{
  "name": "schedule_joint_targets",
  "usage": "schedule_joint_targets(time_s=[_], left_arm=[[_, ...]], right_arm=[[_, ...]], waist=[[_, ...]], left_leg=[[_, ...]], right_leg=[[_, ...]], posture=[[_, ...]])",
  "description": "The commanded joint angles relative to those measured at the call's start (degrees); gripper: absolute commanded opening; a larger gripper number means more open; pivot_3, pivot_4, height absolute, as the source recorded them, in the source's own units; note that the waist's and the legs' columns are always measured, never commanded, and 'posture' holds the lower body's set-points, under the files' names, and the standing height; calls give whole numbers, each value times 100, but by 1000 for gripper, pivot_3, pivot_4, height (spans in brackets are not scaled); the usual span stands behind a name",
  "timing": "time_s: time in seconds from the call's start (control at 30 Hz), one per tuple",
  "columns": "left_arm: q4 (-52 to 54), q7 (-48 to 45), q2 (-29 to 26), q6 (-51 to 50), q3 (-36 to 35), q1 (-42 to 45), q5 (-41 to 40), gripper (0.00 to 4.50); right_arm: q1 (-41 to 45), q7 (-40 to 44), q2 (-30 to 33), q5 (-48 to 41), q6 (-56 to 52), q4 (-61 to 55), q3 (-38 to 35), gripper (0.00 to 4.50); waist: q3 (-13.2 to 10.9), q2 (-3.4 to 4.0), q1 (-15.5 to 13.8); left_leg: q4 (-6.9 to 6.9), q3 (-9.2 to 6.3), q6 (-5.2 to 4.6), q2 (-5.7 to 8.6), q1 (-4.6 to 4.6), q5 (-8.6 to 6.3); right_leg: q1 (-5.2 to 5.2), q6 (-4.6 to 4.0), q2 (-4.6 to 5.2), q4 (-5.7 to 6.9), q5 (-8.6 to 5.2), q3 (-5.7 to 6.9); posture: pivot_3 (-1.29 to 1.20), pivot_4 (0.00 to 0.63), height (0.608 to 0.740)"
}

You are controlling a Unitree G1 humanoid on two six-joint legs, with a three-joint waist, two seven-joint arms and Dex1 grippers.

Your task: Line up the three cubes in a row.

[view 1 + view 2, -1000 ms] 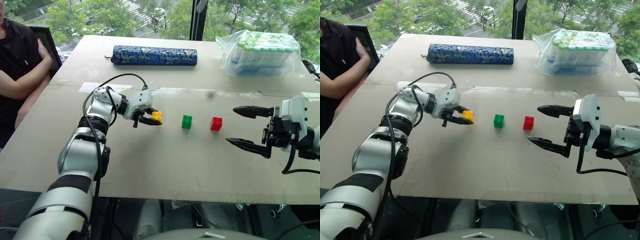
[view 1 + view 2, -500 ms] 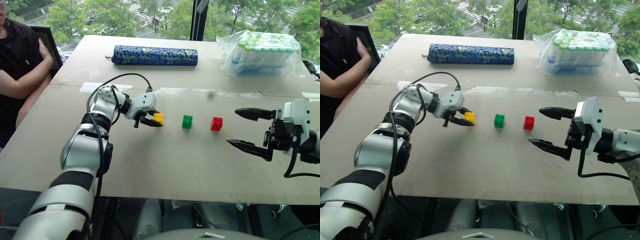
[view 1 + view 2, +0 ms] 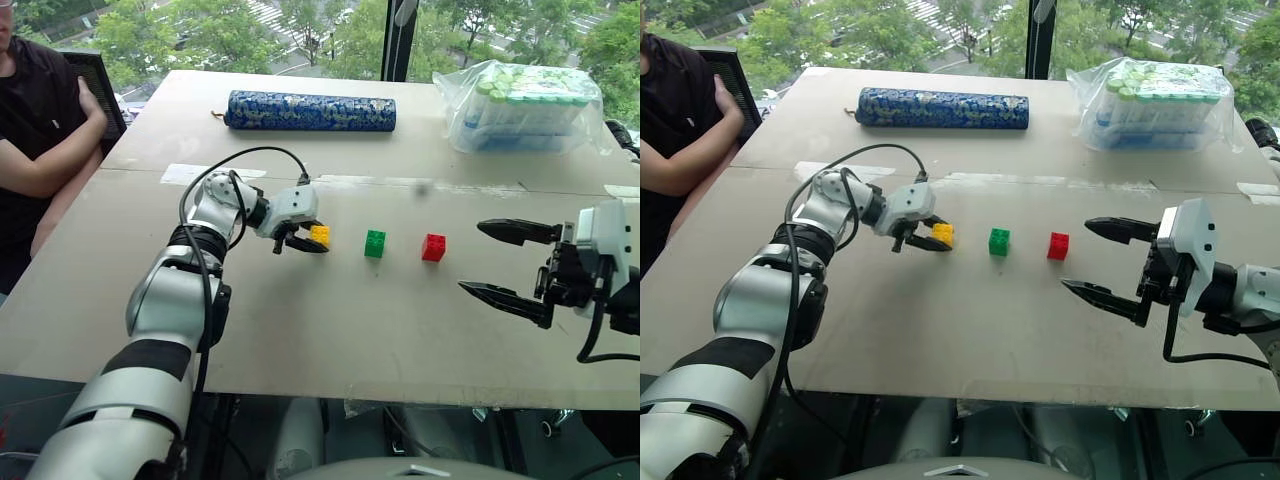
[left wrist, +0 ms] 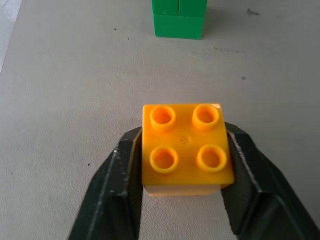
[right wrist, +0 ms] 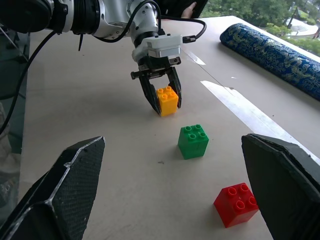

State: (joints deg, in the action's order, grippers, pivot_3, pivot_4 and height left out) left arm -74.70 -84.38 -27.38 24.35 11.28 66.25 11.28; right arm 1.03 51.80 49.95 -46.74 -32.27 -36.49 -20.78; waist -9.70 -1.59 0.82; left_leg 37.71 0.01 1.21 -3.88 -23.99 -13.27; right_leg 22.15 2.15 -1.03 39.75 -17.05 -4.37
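At the far left edge of the bench, well to the left of the green cube, a person in a black shirt sits with folded arms. The left arm reaches forward over the bench with a bent elbow, and its wrist is turned so that the left tool points to the right and slants down toward the surface. Its two black fingers stand one on each side of the yellow cube, very near its walls; in the left wrist view a thin gap seems to show at one side, so I cannot tell if the tool holds the cube or only frames it. The yellow cube sits on the bench with its four studs up, just to the left of the green cube. The green cube is in the middle of the row, also studs up, and the red cube stands to its right, with a similar gap. The three cubes make nearly a straight line. Far behind the green cube lies a long blue patterned cylinder, and behind it to the right a clear plastic bag. To the right of the red cube the right tool hovers above the bench, almost level, pointing left, with its fingers wide apart and nothing between them.
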Motion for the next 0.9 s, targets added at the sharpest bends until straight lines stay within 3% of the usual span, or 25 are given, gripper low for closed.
schedule_joint_targets(time_s=[0.03,0.07,0.1,0.27,0.4,0.5,0.67,0.9], left_arm=[[7,33,-55,94,-154,172,-79,3965],[16,-30,-65,54,-210,176,-140,4351],[54,-126,-113,-14,-305,182,-247,4441],[855,-782,-641,-783,-919,-278,-1186,4441],[3491,-555,-1216,-2349,-1467,-2009,-2135,4441],[6114,522,-1370,-3907,-2310,-3778,-2857,4441],[9138,2126,-945,-5531,-3579,-6435,-3728,4441],[10797,3320,-273,-5937,-4236,-8313,-4284,4441]], right_arm=[[-128,-72,85,-156,-44,-272,-312,4500],[-169,-81,89,-175,-54,-293,-346,4500],[-237,-95,95,-206,-77,-314,-408,4500],[-821,-150,5,-148,-51,-415,-784,4500],[-1395,-94,-107,266,198,-294,-1009,4500],[-1739,-14,-223,506,391,-175,-1137,4500],[-2092,22,-335,919,645,151,-1252,4500],[-2380,271,-409,1444,1115,719,-1106,4500]], waist=[[0,0,0],[0,0,0],[0,0,0],[0,0,31],[4,10,142],[3,10,154],[4,9,132],[11,-2,16]], left_leg=[[0,0,0,0,0,0],[0,-2,0,0,0,0],[0,-3,0,0,0,0],[0,-4,0,0,-3,0],[-10,2,1,-8,8,0],[-16,-2,2,-20,15,1],[-13,-12,6,-29,31,3],[-12,4,11,-15,73,7]], right_leg=[[0,0,0,0,0,0],[0,0,-1,0,0,0],[0,0,-1,0,0,1],[0,0,-1,0,0,2],[-1,-1,1,2,-1,-2],[-5,-3,7,-2,-3,-9],[-32,-2,17,0,-4,6],[-65,18,13,-7,-20,-2]], posture=[[0,150,740],[0,150,740],[0,150,740],[0,150,740],[0,150,740],[0,150,740],[0,150,740],[0,150,740]])
